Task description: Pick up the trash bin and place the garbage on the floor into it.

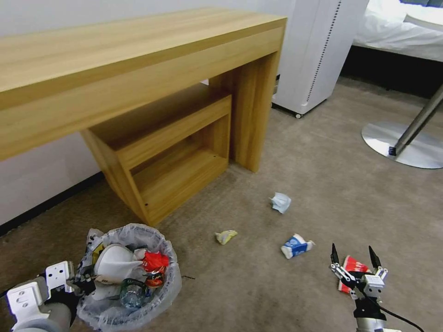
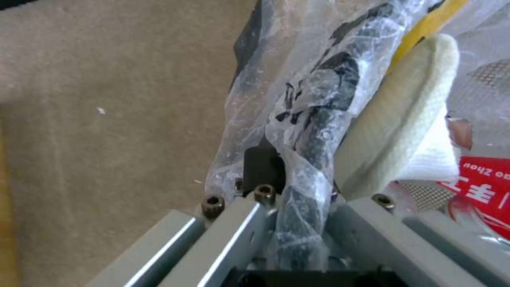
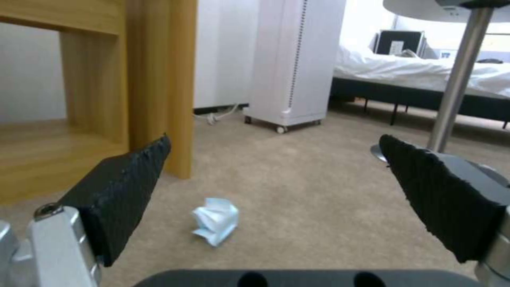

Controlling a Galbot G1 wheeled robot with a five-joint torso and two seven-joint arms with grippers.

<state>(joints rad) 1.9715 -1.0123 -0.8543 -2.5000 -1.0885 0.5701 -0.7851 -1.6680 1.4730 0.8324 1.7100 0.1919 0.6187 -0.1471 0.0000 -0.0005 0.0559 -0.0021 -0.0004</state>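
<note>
At near left, the left pincer [image 1: 76, 281] is pinching the trash bin [image 1: 161, 281] by its bagged rim; that thin plastic could slip or tear. At near right, the right pincer [image 1: 354, 259], spread wide, is hovering over a red wrapper [image 1: 354, 266] on the floor [image 1: 258, 286].

Heads up, your red wrapper [image 1: 353, 267] at 5 o'clock is half hidden behind the right gripper [image 1: 354, 257]. The trash bin [image 1: 168, 286] gets cut off at the bottom edge, around 7 o'clock.
</note>
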